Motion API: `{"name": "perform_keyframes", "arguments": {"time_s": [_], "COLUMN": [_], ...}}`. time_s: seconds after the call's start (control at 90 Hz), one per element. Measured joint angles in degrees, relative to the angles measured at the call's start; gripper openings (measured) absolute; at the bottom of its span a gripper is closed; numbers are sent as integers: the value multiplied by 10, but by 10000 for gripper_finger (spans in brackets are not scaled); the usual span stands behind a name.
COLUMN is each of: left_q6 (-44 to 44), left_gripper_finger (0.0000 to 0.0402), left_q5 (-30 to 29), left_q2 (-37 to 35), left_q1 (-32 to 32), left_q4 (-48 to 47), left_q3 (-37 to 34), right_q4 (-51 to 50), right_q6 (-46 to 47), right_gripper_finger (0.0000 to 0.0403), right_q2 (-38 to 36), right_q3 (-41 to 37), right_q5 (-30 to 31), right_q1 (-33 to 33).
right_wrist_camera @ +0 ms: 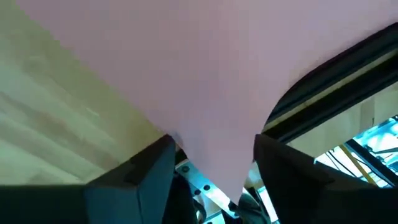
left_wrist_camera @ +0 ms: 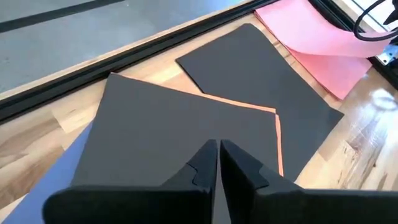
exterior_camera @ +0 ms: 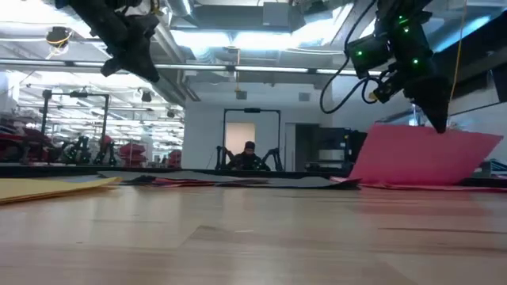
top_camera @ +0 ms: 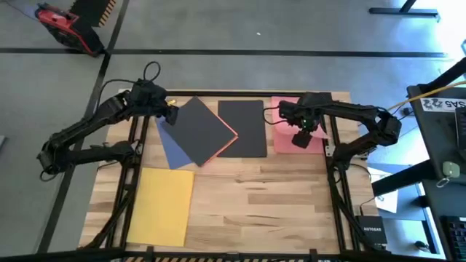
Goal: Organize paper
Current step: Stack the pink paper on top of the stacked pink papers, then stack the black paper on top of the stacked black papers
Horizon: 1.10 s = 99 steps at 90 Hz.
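While the wooden table (top_camera: 240, 204) carries a yellow sheet (top_camera: 162, 205) near its front and one black sheet (top_camera: 244, 127) over orange and blue ones, with another black one beside it, the right gripper (exterior_camera: 438, 127) is open around the lifted pink sheet (exterior_camera: 424, 158); the left gripper (left_wrist_camera: 219, 163) hovers, fingers pressed together.

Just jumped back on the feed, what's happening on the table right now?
The right gripper has lifted one edge of the pink sheet at the table's far right. The left gripper, fingers together and empty, hovers over the tilted black sheet stacked on orange and blue ones. The yellow sheet lies apart, nearer the front.
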Motion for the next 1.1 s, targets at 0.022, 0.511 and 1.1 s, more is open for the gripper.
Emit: {"name": "perform_keyframes", "arguments": {"time_s": [0.022, 0.511, 1.1], "left_q6": [0, 4, 55], "left_gripper_finger": [6, 6, 1], "left_q5": [0, 0, 28], "left_q2": [0, 0, 62], "left_q1": [0, 0, -59], "left_q4": [0, -2, -1], "left_q3": [0, 0, 0], "right_q4": [-1, -17, 112], "right_q6": [1, 18, 18], "right_gripper_finger": [214, 277, 12], "right_q2": [0, 0, 0], "right_q3": [0, 0, 0], "right_q5": [0, -16, -142], "right_q1": [0, 0, 0]}}
